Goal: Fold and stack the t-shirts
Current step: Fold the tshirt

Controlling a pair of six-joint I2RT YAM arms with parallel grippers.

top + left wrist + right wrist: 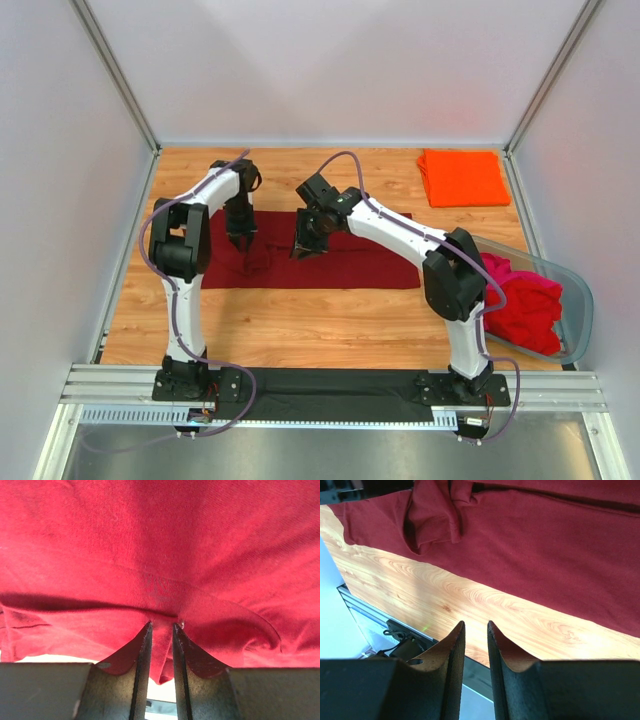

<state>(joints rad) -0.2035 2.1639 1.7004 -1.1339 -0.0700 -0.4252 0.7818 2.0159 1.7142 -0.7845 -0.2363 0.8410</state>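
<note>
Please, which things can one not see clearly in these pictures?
- Top view: the pink and red shirts in the tub are bunched together, so their number is unclear.
- Left wrist view: cloth fills the picture. How many layers the left gripper is closing on is hidden.

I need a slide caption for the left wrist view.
Left gripper closing on a fold of the dark maroon cloth t-shirt.
</note>
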